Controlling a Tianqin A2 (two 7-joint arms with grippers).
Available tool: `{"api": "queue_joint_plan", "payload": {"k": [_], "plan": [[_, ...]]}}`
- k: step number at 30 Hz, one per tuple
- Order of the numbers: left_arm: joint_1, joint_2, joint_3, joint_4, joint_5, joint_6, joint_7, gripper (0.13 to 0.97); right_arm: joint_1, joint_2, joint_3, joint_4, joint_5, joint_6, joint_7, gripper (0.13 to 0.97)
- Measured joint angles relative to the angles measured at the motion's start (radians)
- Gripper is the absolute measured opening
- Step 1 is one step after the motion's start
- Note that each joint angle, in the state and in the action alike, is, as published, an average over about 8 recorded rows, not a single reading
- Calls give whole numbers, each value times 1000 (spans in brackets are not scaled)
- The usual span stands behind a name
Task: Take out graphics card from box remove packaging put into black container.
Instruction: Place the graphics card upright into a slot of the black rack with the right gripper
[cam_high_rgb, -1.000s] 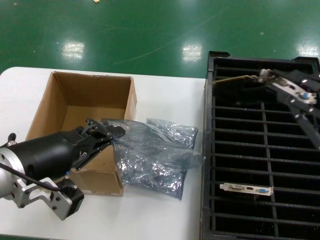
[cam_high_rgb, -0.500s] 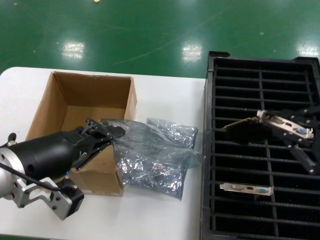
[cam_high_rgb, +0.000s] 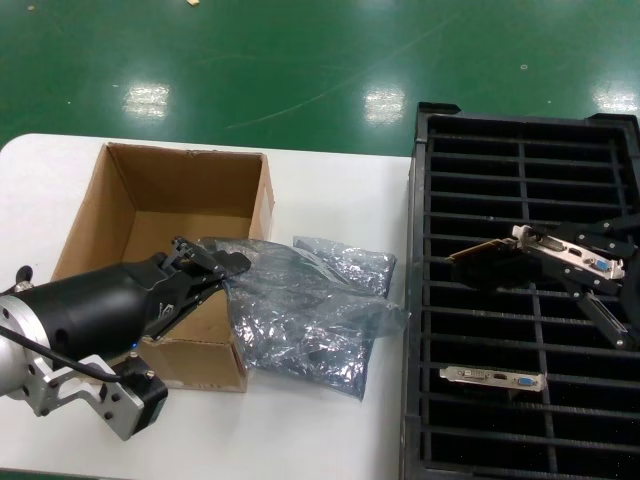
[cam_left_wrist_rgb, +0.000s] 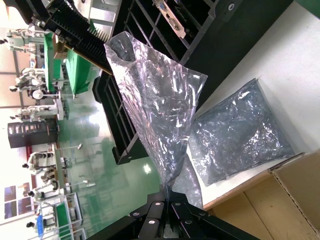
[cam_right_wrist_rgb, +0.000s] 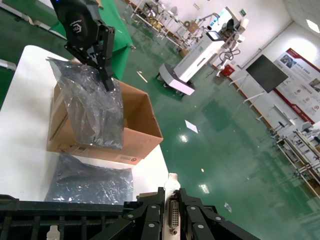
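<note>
One graphics card (cam_high_rgb: 505, 255) hangs tilted above the slots of the black container (cam_high_rgb: 520, 150), clamped by its silver bracket in the closed fingers of the right gripper (cam_high_rgb: 590, 262). Lower in that tray, a second card (cam_high_rgb: 493, 378) sits in a slot. Across the white table (cam_high_rgb: 330, 200), the left gripper (cam_high_rgb: 222, 265) pinches the emptied packaging (cam_high_rgb: 300, 315) just beside the box (cam_high_rgb: 150, 200), with another crinkly bag (cam_high_rgb: 350, 262) lying behind it.
</note>
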Motion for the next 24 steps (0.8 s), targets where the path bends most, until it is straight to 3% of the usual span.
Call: {"api": "queue_joint_plan", "payload": {"k": [8, 18, 24], "plan": [[0, 0, 0, 0, 0, 0, 0, 139, 73, -3, -57, -1, -63, -40, 17, 186], [0, 0, 0, 0, 0, 0, 0, 139, 356, -62, -264, -10, -356, -280, 137, 186], [0, 0, 0, 0, 0, 0, 0, 139, 445, -104, -342, -9, -453, -383, 154, 186]]}}
